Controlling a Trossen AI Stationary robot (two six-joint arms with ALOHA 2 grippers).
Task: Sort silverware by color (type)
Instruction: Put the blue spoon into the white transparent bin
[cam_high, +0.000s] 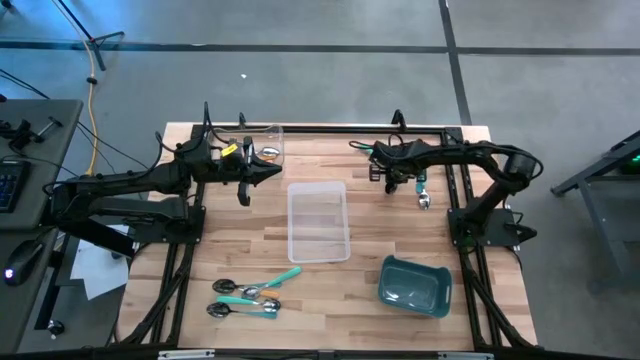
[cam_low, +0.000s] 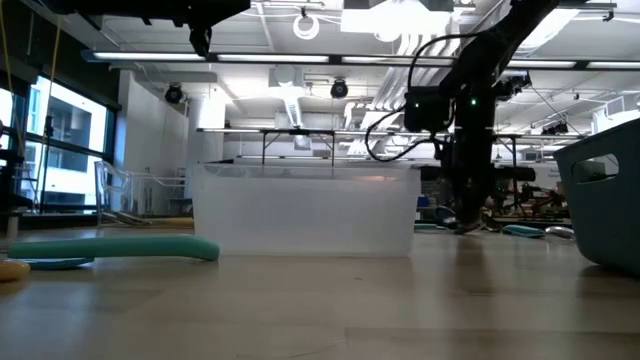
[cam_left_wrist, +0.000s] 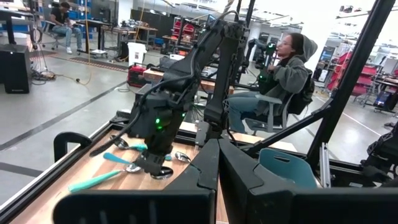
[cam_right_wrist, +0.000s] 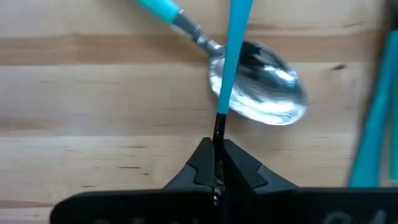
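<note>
At the table's far right, my right gripper (cam_high: 405, 183) points steeply down and is shut on a blue-handled piece of silverware (cam_right_wrist: 235, 56). Under it a second spoon (cam_right_wrist: 261, 93) with a blue handle lies flat on the wood, and another teal handle (cam_right_wrist: 373, 124) lies beside it. More teal-handled spoons (cam_high: 245, 295) lie at the near left. My left gripper (cam_left_wrist: 217, 163) hovers level over the far left, shut on nothing. My right gripper pinches the blue-handled piece at its thin dark end (cam_right_wrist: 219, 134) between the two fingertips, coming from above and pointing steeply down. The handle runs on away from the fingers and crosses in front of the lying spoon's bowl. Whether its far end touches the table I cannot tell.
A clear plastic tray (cam_high: 318, 222) stands at the table's middle. A second clear tray (cam_high: 268, 140) at the far left holds something orange. A teal bin (cam_high: 413, 285) sits at the near right. A seated person (cam_left_wrist: 283, 74) shows beyond the table.
</note>
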